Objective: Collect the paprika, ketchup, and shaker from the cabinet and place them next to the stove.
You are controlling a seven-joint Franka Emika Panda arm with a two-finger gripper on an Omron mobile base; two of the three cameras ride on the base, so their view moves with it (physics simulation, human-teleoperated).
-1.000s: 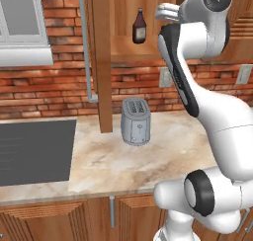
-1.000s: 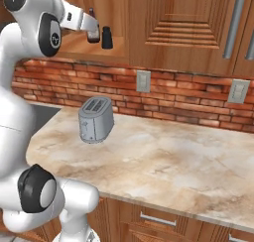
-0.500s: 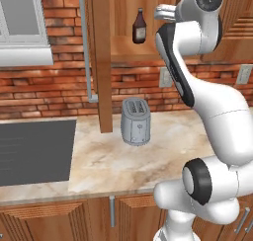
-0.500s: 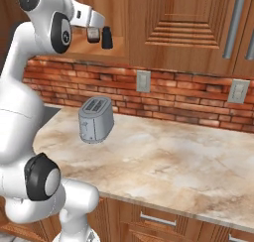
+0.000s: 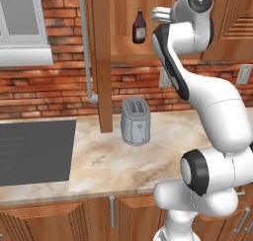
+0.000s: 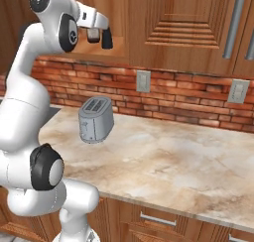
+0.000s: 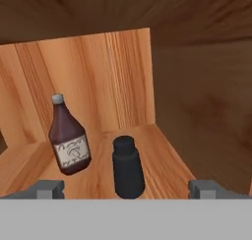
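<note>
Inside the wooden cabinet [image 7: 162, 145] the small black shaker [image 7: 128, 167] stands on the shelf straight ahead of my gripper [image 7: 128, 191]. The gripper is open, with one fingertip on each side of the shaker and nothing held. The ketchup [image 7: 69, 138], a dark bottle with a white label, stands to the left of the shaker and further back. The same ketchup [image 5: 139, 26] shows on the high shelf in the left base view. My gripper [image 6: 99, 39] is raised at the cabinet opening. The stove [image 5: 29, 151] lies low at the left. The paprika is out of view.
A grey toaster [image 5: 135, 121] stands on the marble counter [image 5: 99, 166] below the cabinet, right of the stove. An open cabinet door hangs above the counter beside it. The brick wall [image 6: 188, 94] carries outlets, and closed cabinet doors [image 6: 183, 23] hang to the right.
The arm's lower joints have shifted up and toward the cabinet. The hand has stayed at the shelf opening with its jaws open.
</note>
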